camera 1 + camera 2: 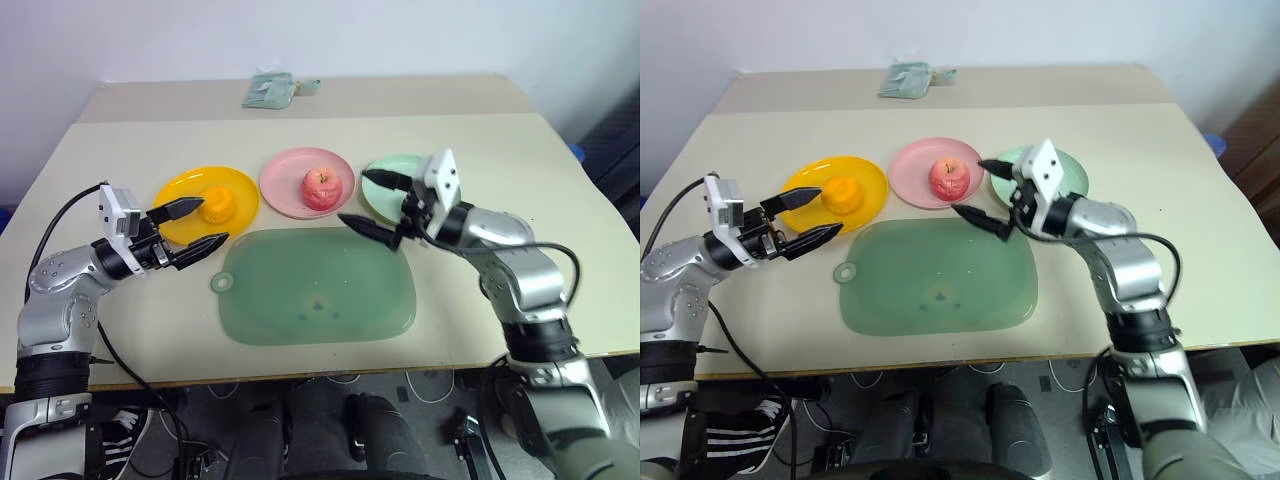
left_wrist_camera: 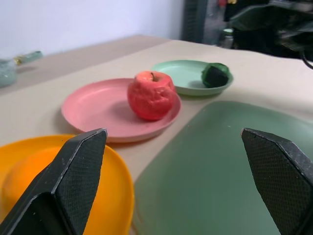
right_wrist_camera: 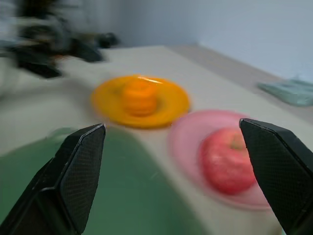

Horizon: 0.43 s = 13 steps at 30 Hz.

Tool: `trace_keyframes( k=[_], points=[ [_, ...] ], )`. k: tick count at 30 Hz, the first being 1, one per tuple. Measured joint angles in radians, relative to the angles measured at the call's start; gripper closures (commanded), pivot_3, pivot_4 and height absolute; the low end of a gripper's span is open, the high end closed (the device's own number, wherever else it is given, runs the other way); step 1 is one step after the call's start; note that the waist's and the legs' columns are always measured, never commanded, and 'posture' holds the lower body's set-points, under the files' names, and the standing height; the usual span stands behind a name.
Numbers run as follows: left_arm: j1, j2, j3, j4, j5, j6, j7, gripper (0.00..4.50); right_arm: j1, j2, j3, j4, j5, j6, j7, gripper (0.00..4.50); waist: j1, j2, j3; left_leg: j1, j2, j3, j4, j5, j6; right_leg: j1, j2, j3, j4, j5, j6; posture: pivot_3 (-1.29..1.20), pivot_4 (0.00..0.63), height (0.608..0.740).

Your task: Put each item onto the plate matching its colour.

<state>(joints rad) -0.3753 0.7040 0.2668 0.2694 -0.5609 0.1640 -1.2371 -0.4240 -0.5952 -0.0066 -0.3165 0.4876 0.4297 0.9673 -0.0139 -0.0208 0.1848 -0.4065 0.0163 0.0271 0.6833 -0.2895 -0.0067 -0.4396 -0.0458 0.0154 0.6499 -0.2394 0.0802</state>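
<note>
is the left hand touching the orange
Apart: in the left wrist view the open left hand has the orange behind it.

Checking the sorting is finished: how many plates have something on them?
3. The orange plate holds the orange, the pink plate in the middle holds the apple, and the green plate holds the green ball.

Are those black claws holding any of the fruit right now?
No. The left gripper and right gripper both stand open with nothing between their fingers.
</note>
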Motion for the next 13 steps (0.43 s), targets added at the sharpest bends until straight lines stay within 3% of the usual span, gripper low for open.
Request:
trace_keyframes(
  k=[5,13],
  points=[
    [-0.073,0.035,-0.001,0.155,0.021,-0.04,-0.074,0.0,0.158,-0.1,-0.05,-0.167,0.046,0.008,0.035,0.04,0.0,-0.001,-0.001,0.001,0.0,0.001,0.001,0.0,0.0,0.002,0.001,0.001,-0.001,0.0,0.0,0.0,0.15,0.734],
    [-0.099,0.038,-0.006,0.186,0.03,-0.063,-0.102,0.0,0.265,-0.113,-0.068,-0.189,0.031,0.015,-0.023,0.04,0.002,-0.001,-0.001,0.001,-0.001,0.001,0.001,0.0,0.0,0.002,0.0,0.0,-0.001,0.0,0.0,0.0,0.15,0.734]
  ],
)
